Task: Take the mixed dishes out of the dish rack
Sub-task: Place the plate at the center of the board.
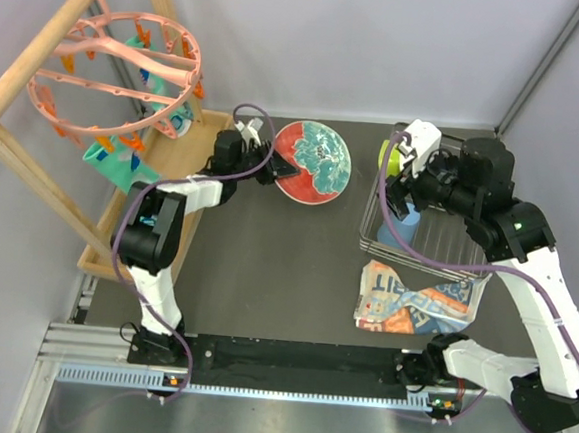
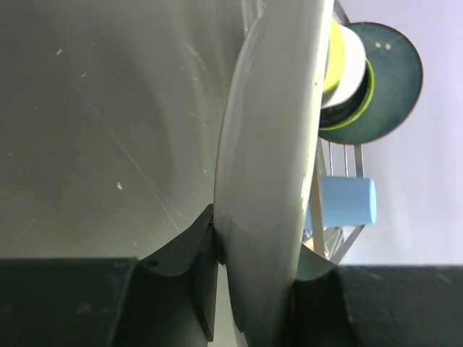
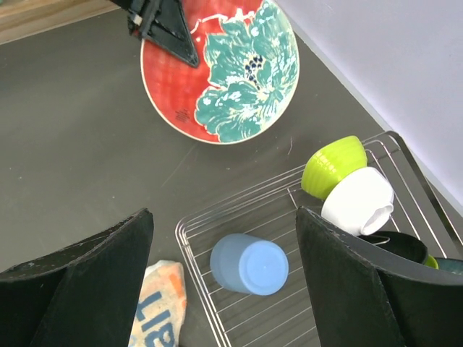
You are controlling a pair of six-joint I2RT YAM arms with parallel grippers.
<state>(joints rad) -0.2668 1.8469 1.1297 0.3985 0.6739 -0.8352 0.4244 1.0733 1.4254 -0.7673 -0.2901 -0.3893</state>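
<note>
Left pincer tight on edge of flowered plate, right pincer spread over blue cup in rack

Wooden frame, pink clip ring, printed packet, dark table

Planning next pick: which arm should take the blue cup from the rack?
Right. The right gripper is open over the dish rack, blue cup below. The left gripper is shut on the red floral plate, away from the rack.

The plate is glossy glazed ceramic, the dish rack shiny metal wire, the table matt.
</note>
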